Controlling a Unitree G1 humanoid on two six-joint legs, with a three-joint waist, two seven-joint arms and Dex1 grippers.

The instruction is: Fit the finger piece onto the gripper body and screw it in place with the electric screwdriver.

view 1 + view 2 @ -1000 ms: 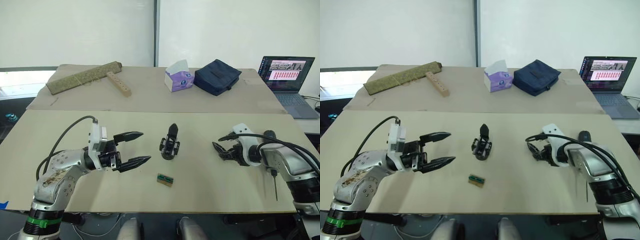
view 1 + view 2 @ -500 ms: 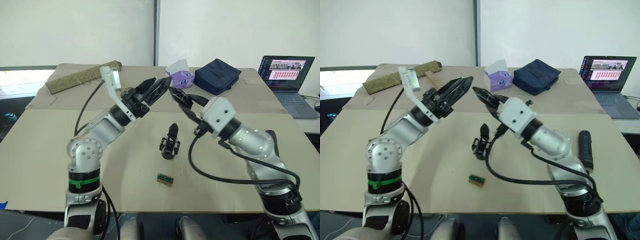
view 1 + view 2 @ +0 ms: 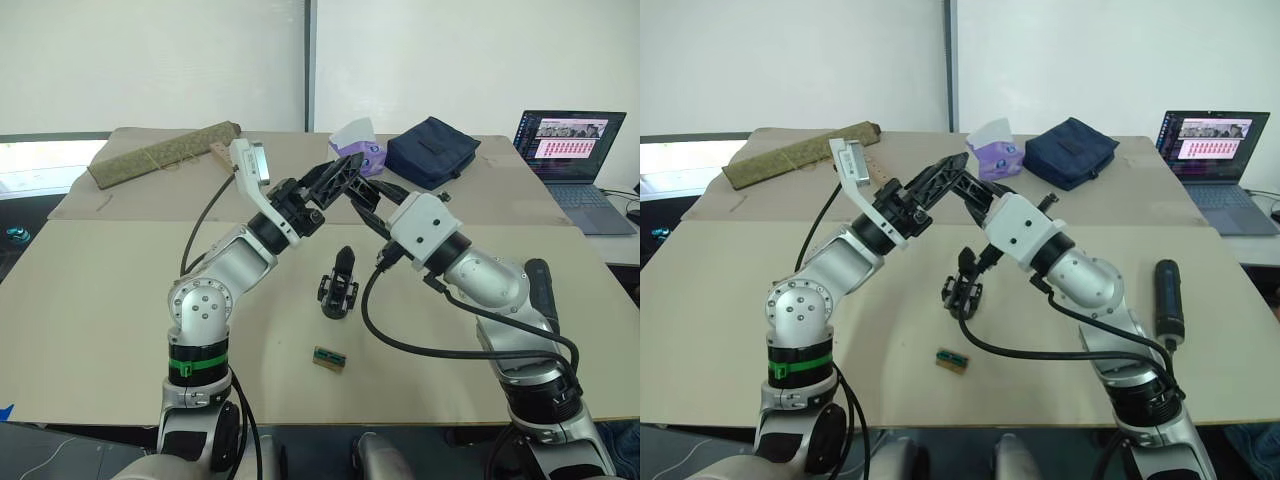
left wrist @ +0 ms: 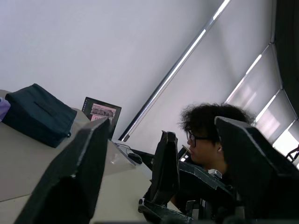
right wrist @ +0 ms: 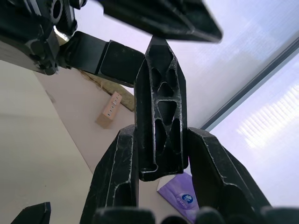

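Both my grippers meet in the air above the table. My right gripper (image 5: pixel 159 136) is shut on the finger piece (image 5: pixel 159 93), a black pointed wedge with a lattice face, tip up between the fingers. My left gripper (image 4: pixel 162 123) is open, its two fingers (image 4: pixel 70 177) wide apart on either side of the finger piece (image 4: pixel 166 168) without touching it. In the left eye view the left gripper (image 3: pixel 340 172) and right gripper (image 3: pixel 362 195) overlap. The gripper body (image 3: pixel 340 285) stands on the table below them. The electric screwdriver (image 3: pixel 1167 300) lies at the right, beside my right arm.
A small green-and-brown block (image 3: pixel 330 358) lies in front of the gripper body. On the far table are a rolled mat (image 3: pixel 165 155), a tissue box (image 3: pixel 358 150), a dark blue bag (image 3: pixel 433 152) and a laptop (image 3: pixel 575 150). A person (image 4: pixel 210 126) shows behind the grippers.
Both arms have risen and come together in the air over the gripper body. In the last half second the two grippers closed in on each other.
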